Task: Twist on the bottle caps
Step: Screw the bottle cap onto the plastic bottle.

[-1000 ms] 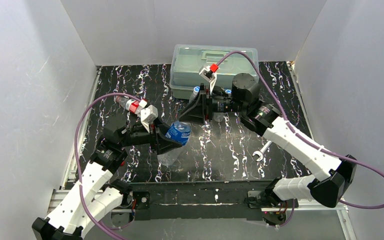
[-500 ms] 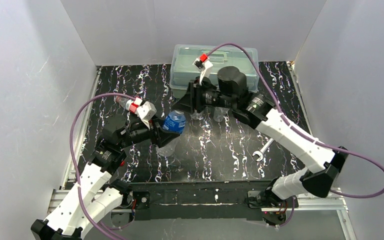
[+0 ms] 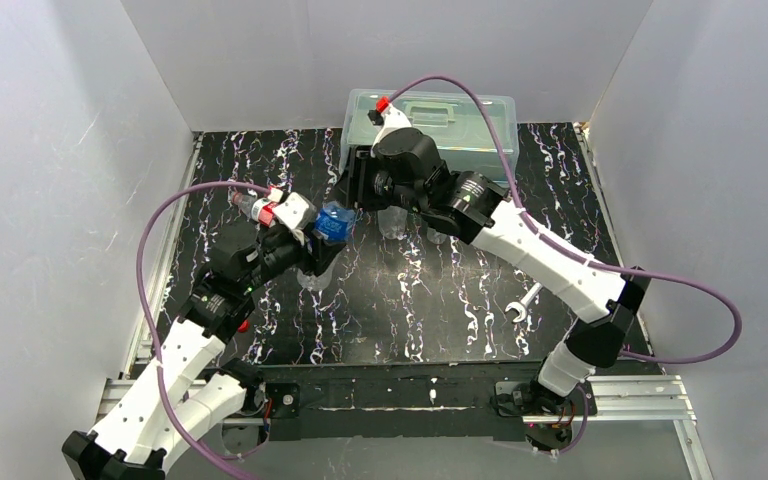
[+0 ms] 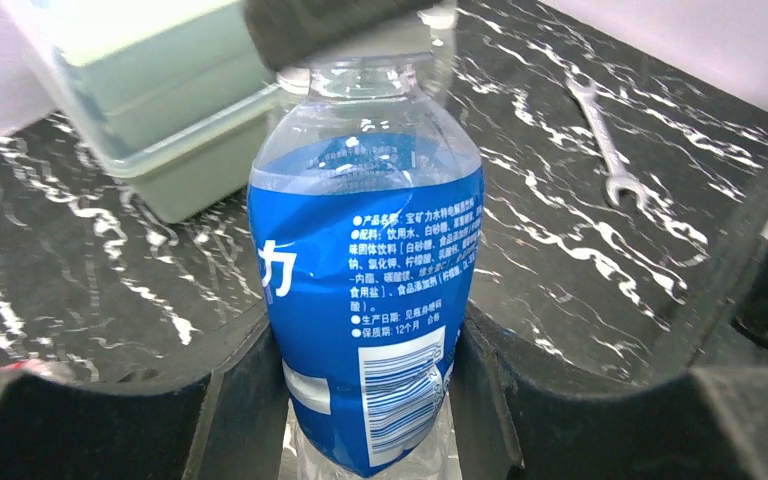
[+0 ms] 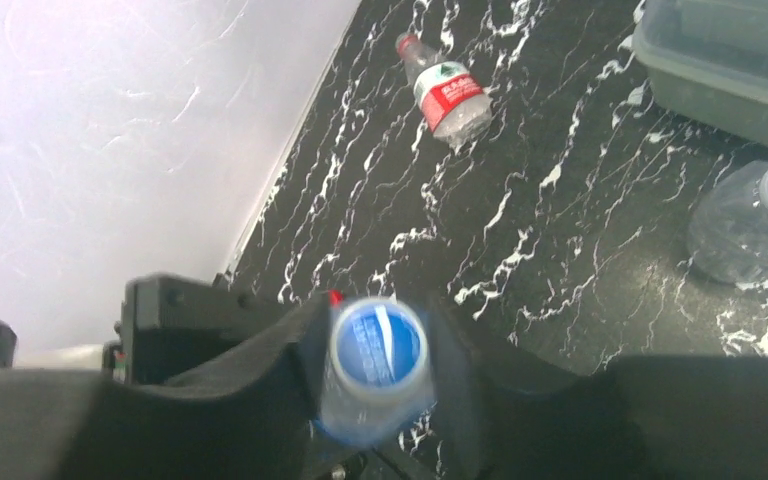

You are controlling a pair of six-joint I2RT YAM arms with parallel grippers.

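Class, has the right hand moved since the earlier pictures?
Yes: the right hand moved left along the box's front, toward its left corner.

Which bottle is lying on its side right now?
The red-label bottle, flat on the table. The blue-label bottle is held in the left gripper; the blue-capped bottle stands.

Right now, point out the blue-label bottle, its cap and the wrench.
blue-label bottle (image 4: 370, 300), left wrist view, on the label.
blue cap (image 5: 378, 345), right wrist view, on its top face.
wrench (image 4: 600, 140), left wrist view, on the shaft.
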